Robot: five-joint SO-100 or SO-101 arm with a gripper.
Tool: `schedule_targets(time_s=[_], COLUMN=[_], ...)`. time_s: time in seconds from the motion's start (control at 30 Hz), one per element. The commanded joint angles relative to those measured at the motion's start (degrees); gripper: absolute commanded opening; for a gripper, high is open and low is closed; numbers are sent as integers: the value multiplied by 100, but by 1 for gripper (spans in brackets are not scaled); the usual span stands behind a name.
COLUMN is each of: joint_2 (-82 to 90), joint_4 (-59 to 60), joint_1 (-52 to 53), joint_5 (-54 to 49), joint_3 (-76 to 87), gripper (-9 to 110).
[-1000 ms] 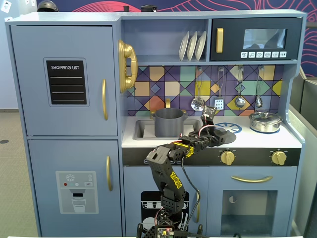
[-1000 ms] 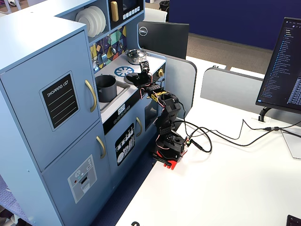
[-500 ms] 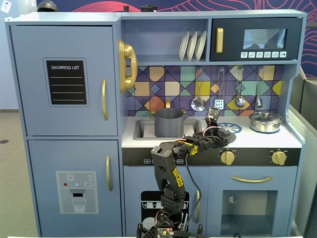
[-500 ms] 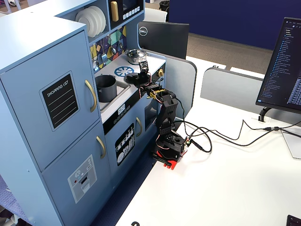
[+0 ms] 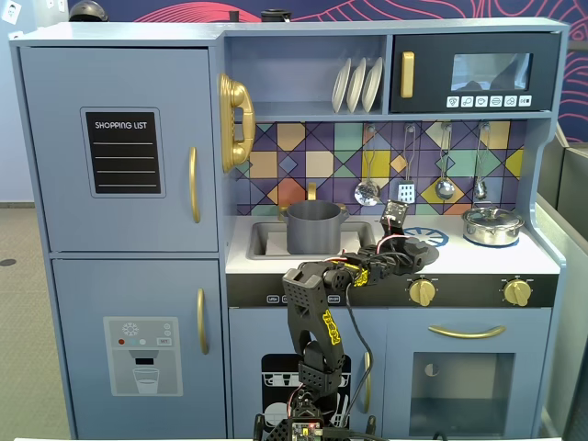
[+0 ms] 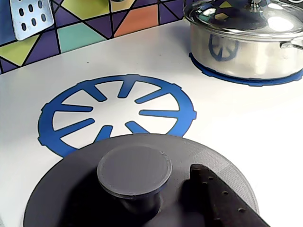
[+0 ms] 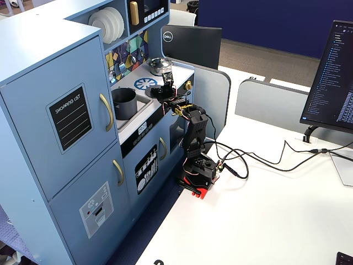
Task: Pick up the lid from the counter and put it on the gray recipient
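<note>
The lid (image 6: 71, 194), a flat dark-gray disc with a round knob (image 6: 134, 169), lies on the white counter in front of a blue burner print (image 6: 118, 111). In the wrist view one dark finger (image 6: 218, 196) rests over the lid just right of the knob, a small gap between them; the other finger is out of frame. My gripper (image 5: 404, 244) sits low over the lid (image 5: 418, 249) and stands open. The gray recipient (image 5: 313, 227), a tall matte pot, stands in the sink to the left in a fixed view, also (image 7: 124, 102).
A shiny silver pot with its lid (image 5: 492, 225) stands on the right burner (image 6: 246, 40). Utensils (image 5: 404, 188) hang on the tiled back wall above the counter. Gold stove knobs (image 5: 422, 291) sit below the counter edge. The arm's base (image 7: 198, 171) stands on the white table.
The arm's upper link has swung more upright and the gripper has reached slightly right and further over the lid. The lid and both pots have not moved.
</note>
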Motion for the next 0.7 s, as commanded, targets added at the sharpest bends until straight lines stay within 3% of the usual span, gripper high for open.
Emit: schedule_targets(time_s=[0.0, 0.67], joint_2=[0, 448], joint_4=[-132, 62], joint_1=[-193, -290], joint_5=[-97, -123], joint_3=[-325, -747], gripper=[0, 0])
